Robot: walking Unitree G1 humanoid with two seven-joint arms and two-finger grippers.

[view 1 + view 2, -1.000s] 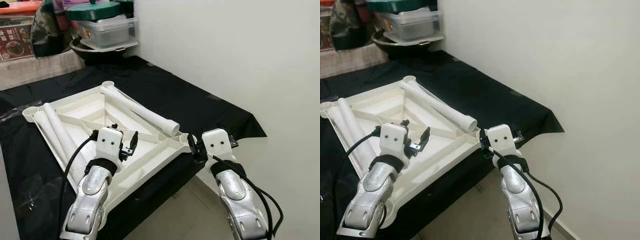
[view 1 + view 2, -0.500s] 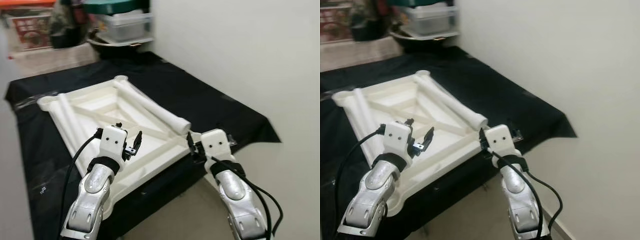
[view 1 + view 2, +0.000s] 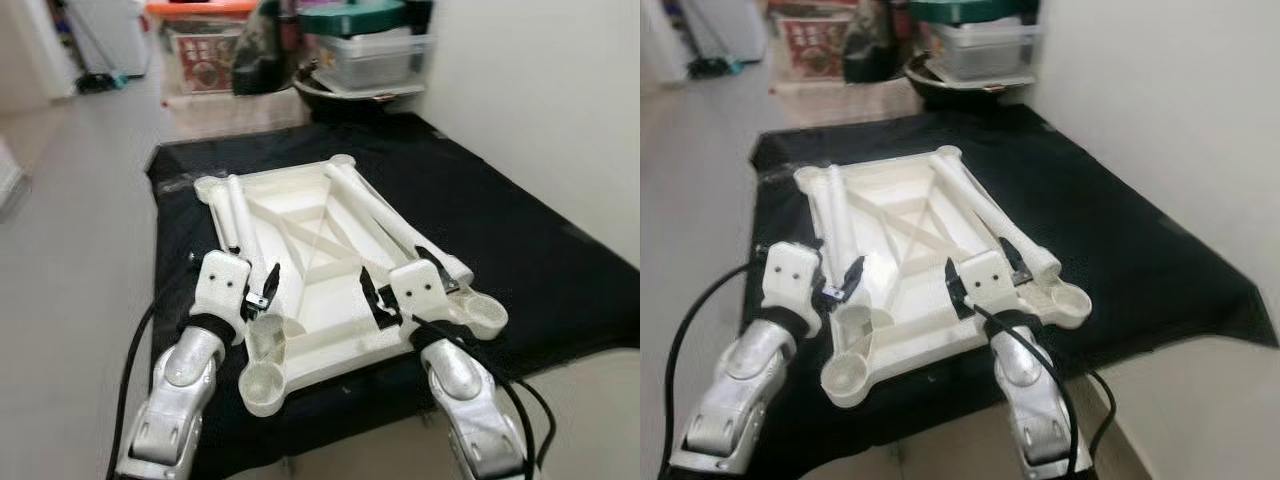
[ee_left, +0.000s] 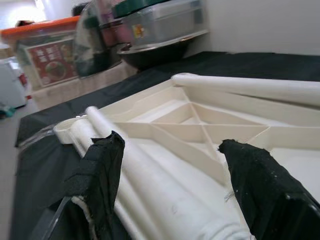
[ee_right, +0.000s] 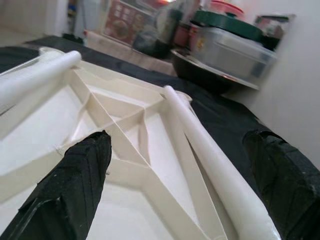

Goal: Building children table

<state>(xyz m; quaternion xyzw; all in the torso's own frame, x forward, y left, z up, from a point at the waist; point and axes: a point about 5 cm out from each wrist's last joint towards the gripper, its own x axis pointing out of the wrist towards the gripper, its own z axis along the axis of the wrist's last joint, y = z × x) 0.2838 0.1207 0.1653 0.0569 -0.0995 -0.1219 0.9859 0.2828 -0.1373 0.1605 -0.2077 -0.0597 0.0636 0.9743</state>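
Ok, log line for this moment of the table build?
tabletop: upside down on black cloth | legs: lying loose on it | left tool: open, over left leg | right tool: open, over right leg

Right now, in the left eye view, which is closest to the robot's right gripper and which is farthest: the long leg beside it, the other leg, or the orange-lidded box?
From the right gripper:
1. Right-hand table leg, right beside it.
2. Left-hand table leg, across the tabletop.
3. Orange-lidded box, far back beyond the black cloth.

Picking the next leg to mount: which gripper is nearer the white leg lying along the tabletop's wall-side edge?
Right. The right gripper hangs open just above the near end of that leg. The left gripper is open across the upturned tabletop, over the other leg.
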